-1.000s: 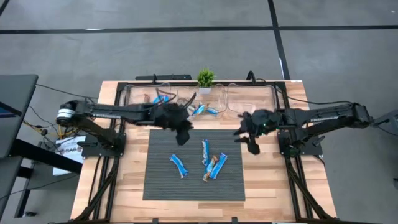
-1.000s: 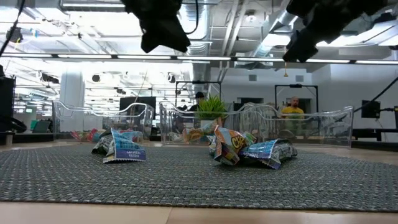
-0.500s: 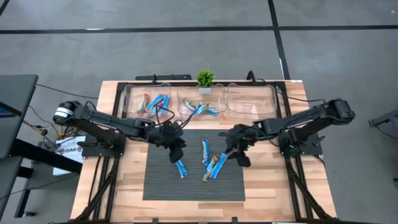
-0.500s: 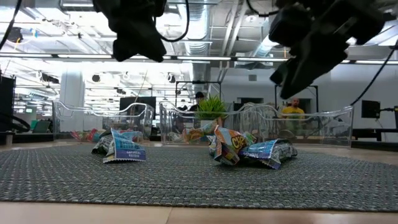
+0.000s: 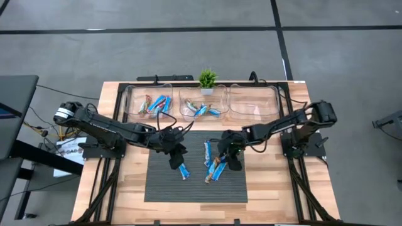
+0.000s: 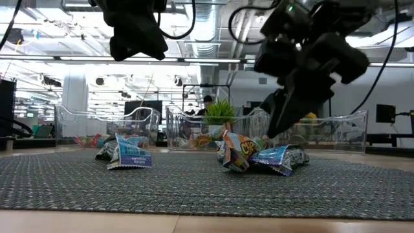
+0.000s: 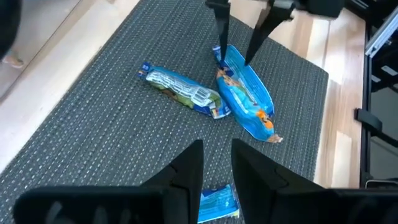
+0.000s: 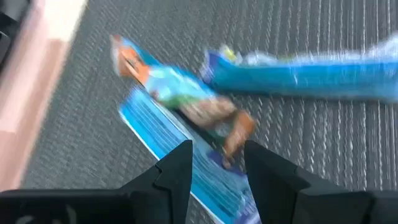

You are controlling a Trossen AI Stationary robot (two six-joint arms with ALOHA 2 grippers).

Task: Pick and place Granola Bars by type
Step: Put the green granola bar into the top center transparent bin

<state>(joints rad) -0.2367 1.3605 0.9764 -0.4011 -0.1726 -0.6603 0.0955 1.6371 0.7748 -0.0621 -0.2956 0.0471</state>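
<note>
Three granola bars lie in a cluster on the dark mat: a blue one (image 5: 206, 152), a tan and orange one (image 5: 211, 169) and a blue one (image 5: 221, 169) under it. A single blue bar (image 5: 183, 169) lies flat to their left. My left gripper (image 5: 178, 157) hovers nearly closed above that single bar (image 7: 217, 202). My right gripper (image 5: 229, 157) is open and low over the cluster, with its fingers standing on either side of the overlapping bars (image 8: 186, 102). In the low view it (image 6: 279, 120) hangs just above the cluster (image 6: 252, 152).
Three clear bins stand along the table's far edge: the left bin (image 5: 129, 100) holds mixed bars, the middle bin (image 5: 186, 103) blue bars, and the right bin (image 5: 254, 100) shows none. A small green plant (image 5: 208, 78) stands behind them. The mat (image 5: 195, 188) has free room near its front.
Both arms have swung from near the bins toward the table's near edge and down over the mat. The left gripper has come to the single blue bar. The right gripper has moved left and dropped to the cluster. The bars have stayed put.
</note>
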